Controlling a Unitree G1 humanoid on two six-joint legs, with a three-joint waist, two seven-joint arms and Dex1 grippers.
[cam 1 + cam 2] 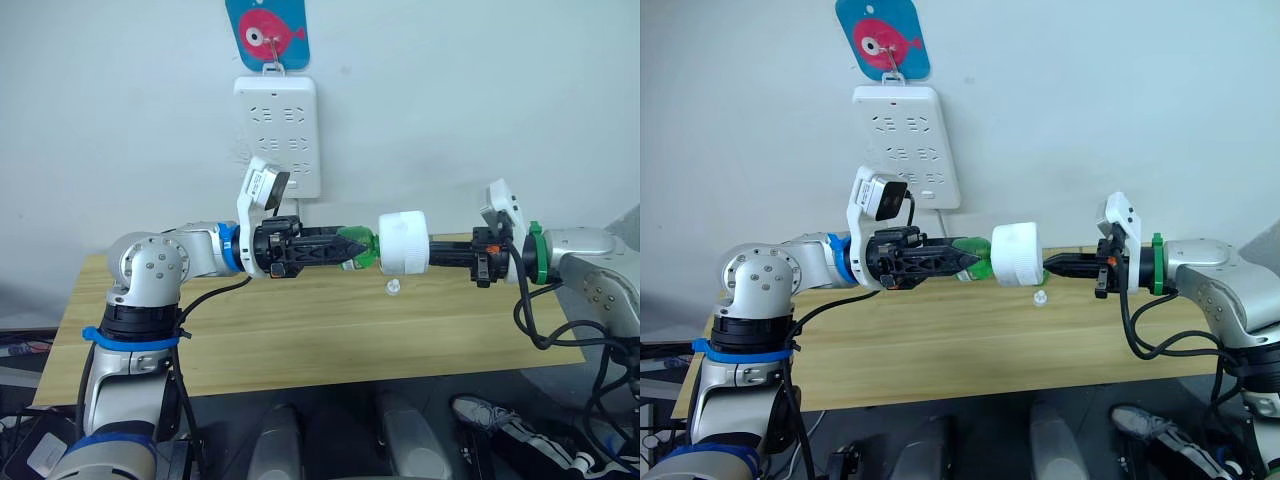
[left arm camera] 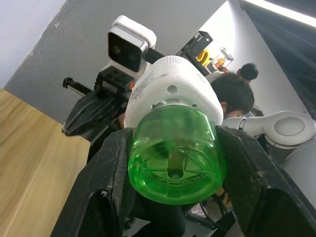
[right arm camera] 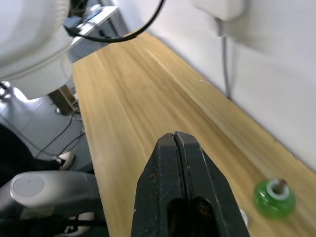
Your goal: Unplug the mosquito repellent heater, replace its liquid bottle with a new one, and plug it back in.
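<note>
Heater (image 1: 404, 242) held in mid-air above the table (image 1: 300, 330), between both grippers

Left gripper (image 1: 352, 247) pinches the green bottle (image 2: 174, 158), translucent and round-bottomed, its black fingers (image 2: 106, 192) pressed on either side; the white, smooth, rounded plastic heater sits on the bottle's far end. Right gripper (image 1: 1052, 266) meets the heater's other side, its fingers pressed flat together in the right wrist view. A second green bottle (image 3: 275, 198) stands on the pale wood-grain table. A white strip (image 1: 277, 135) hangs on the wall, a small clear cap (image 1: 392, 289) below the heater
</note>
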